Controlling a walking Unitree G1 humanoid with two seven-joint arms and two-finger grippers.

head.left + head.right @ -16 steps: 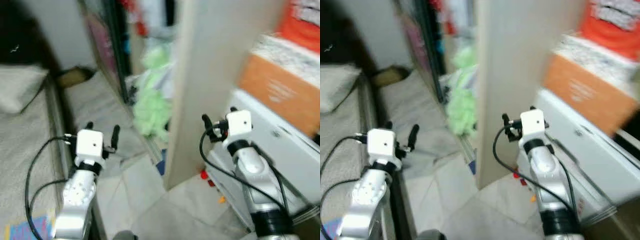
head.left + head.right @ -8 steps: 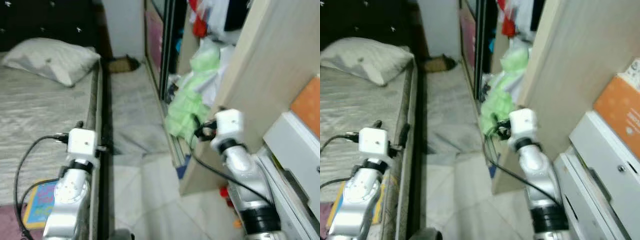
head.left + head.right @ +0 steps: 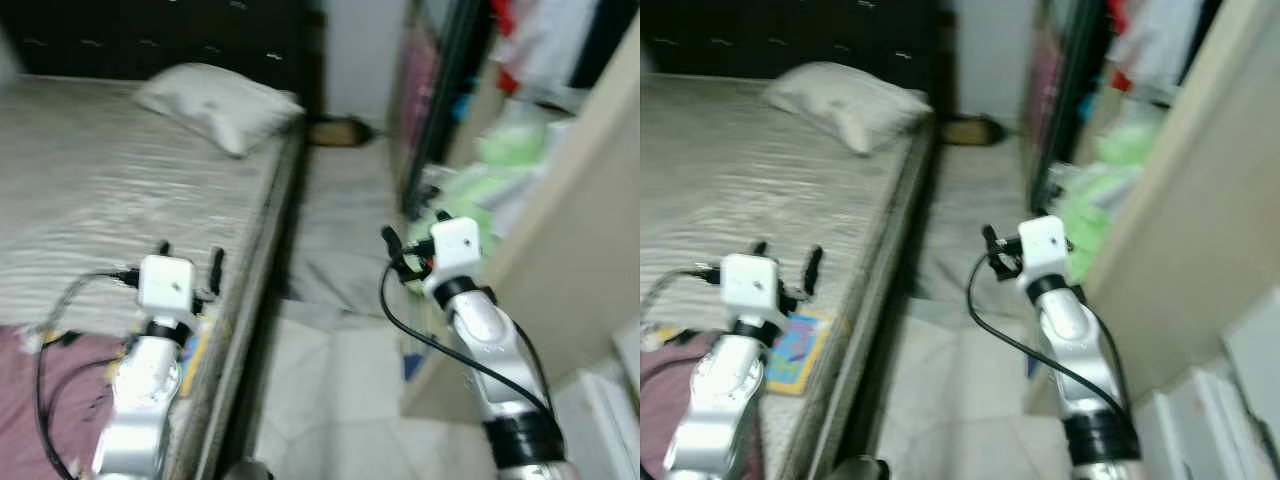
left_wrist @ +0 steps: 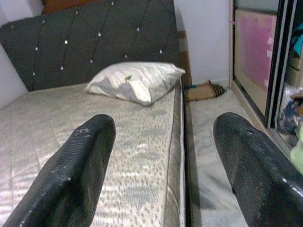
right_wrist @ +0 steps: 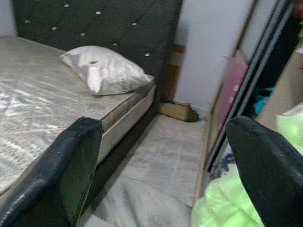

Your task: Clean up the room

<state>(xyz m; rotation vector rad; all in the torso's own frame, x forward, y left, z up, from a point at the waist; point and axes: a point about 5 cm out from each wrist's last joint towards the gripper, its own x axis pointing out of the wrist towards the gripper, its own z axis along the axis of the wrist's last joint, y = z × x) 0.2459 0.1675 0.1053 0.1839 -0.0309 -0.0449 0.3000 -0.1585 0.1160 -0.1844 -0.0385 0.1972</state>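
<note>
- Left claw (image 3: 190, 266): raised over the near edge of the bed, fingers (image 4: 75, 175) spread wide apart, nothing between them.
- Right claw (image 3: 412, 237): raised over the floor strip between bed and wardrobe, fingers (image 5: 61, 175) spread wide apart, nothing held.
- Colourful flat item (image 3: 798, 345): lies on the bed near its edge, just beside the left arm; kind cannot be told.
- Maroon cloth (image 3: 40, 400): on the near end of the bed, under the left arm.
- Bed (image 3: 110, 180): pale patterned mattress, dark tufted headboard (image 4: 94, 42) at the far end.
- Green clothing heap (image 3: 500, 170): spills from the open wardrobe beside the right claw.
- Grey floor mat (image 5: 161, 161): between bed and wardrobe.
- Pillow (image 3: 220, 105): white, at the head of the bed.
- Brown object (image 4: 203, 90): on the floor by the far wall.
</note>
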